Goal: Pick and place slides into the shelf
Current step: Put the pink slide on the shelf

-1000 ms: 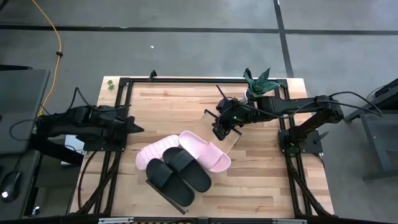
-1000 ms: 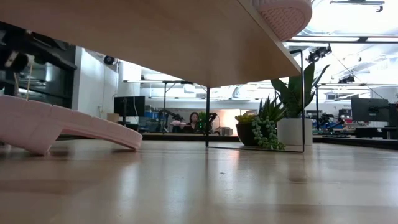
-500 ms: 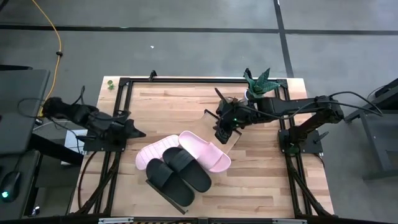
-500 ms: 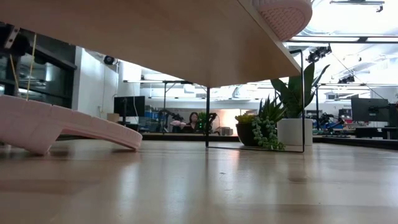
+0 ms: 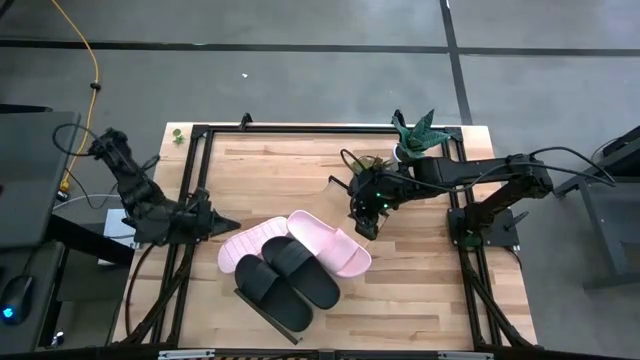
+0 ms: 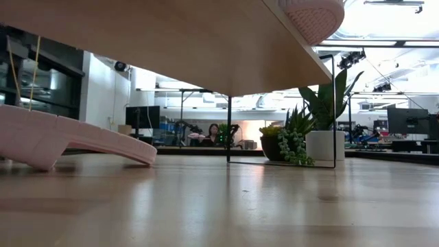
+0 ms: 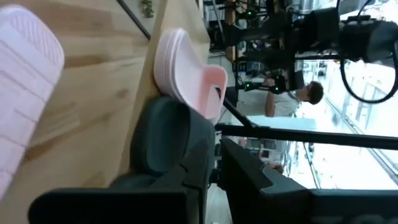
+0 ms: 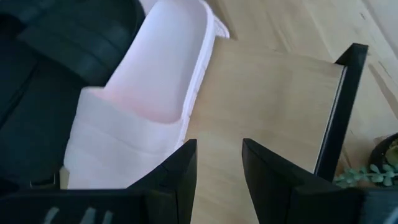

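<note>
The shelf (image 5: 336, 192), a light-wood board with a thin black frame, lies slantwise across the table's middle. One pink slide (image 5: 330, 243) and two black slides (image 5: 300, 270) (image 5: 272, 292) lie on it. The second pink slide (image 5: 243, 246) sits at its left side, sole up on the tabletop (image 6: 68, 140). My right gripper (image 5: 366, 222) is open above the shelf's right end, just past the pink slide's end (image 8: 155, 81); bare board (image 8: 273, 93) shows between its fingers. My left gripper (image 5: 228, 222) is shut, raised over the table's left, pointing at the second pink slide (image 7: 25, 93).
Potted plants (image 5: 415, 135) (image 6: 309, 137) stand at the table's far right corner. Black frame rails (image 5: 190, 180) run along the table's left, right and far edges. Bare wood lies near and far of the shelf. A person (image 6: 214, 132) sits in the room behind.
My left arm has raised its elbow and carried its gripper a little toward the table's right and near edge, closer to the second pink slide. My right gripper has shifted slightly toward the near edge over the shelf's right end. The slides and shelf have stayed put.
</note>
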